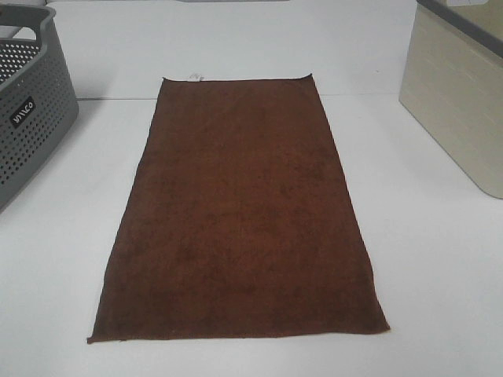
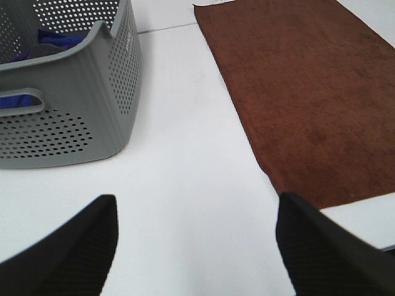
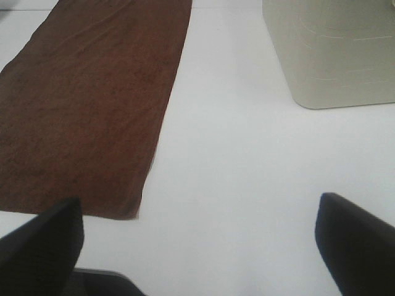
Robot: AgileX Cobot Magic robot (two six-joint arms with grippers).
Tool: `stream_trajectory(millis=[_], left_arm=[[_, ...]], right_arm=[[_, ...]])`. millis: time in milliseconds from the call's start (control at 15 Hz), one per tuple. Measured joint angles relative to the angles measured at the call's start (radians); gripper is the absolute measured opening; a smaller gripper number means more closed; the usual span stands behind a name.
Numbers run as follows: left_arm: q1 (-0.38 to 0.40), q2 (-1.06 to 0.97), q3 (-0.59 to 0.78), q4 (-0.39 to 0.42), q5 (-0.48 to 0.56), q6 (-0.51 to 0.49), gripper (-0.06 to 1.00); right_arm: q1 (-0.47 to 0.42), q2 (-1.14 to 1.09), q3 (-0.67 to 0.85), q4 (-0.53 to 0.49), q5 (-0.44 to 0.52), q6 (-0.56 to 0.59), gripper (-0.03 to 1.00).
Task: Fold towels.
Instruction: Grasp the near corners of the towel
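Note:
One dark reddish-brown fuzzy towel (image 1: 240, 212) lies flat and fully spread on the white table, long axis running away from me, with a small white tag (image 1: 195, 76) at its far short edge. It also shows in the left wrist view (image 2: 308, 98) and in the right wrist view (image 3: 86, 105). Neither gripper appears in the exterior high view. My left gripper (image 2: 197, 246) is open and empty above bare table, left of the towel's near corner. My right gripper (image 3: 200, 240) is open and empty above bare table, right of the towel's near corner.
A grey perforated basket (image 1: 31, 102) stands at the left; in the left wrist view (image 2: 68, 105) it holds blue cloth. A beige bin (image 1: 456, 94) stands at the right, also in the right wrist view (image 3: 333, 49). The white table (image 1: 440, 283) surrounds the towel.

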Motion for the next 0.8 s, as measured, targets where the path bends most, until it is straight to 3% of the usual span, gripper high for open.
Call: stream_trajectory(millis=[667,800], left_arm=[[0.000,0.000,0.000,0.000,-0.005,0.000,0.69],[0.000,0.000,-0.009,-0.002,-0.068,-0.001,0.69]], right_arm=[[0.000,0.000,0.000,0.000,-0.001,0.000,0.96],[0.000,0.041,-0.001,-0.004,-0.008,0.002,0.95]])
